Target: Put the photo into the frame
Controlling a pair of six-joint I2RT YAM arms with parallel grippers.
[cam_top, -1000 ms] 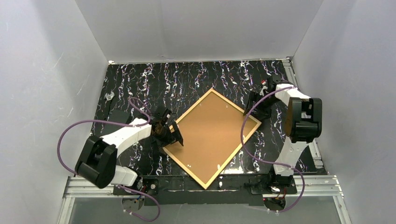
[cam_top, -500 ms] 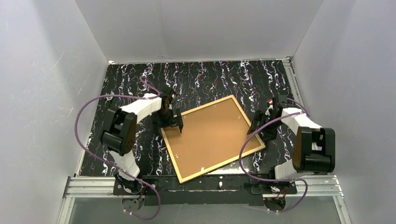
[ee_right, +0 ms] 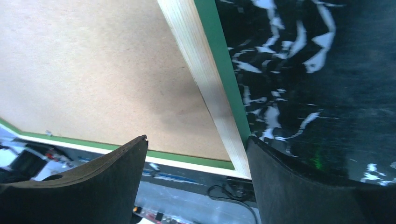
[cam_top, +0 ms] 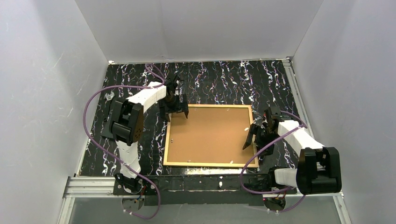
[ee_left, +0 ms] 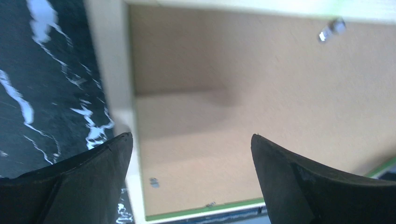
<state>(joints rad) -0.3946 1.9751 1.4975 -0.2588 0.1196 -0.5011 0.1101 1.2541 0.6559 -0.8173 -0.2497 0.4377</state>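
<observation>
The black marbled table (cam_top: 219,79) carries the frame (cam_top: 210,164), which lies face down near its middle, towards the near edge. The frame's long axis runs left to right and its sides are nearly square with the table's edges. Its tan back edge is up, and green shows along the outer rim in the wrist views. The brown backing board (cam_top: 210,135) fills it.

A second ago the frame lay as a diamond, one corner towards the arm bases; it has since turned square. The left arm has swung farther out and the right arm has drawn nearer.

The left gripper (cam_top: 176,113) stands at the far-left corner, jaws wide apart astride the rail and holding nothing. The right gripper (cam_top: 252,139) likewise straddles the right rail, open. Small metal tabs (ee_left: 330,29) dot the board's edges.
</observation>
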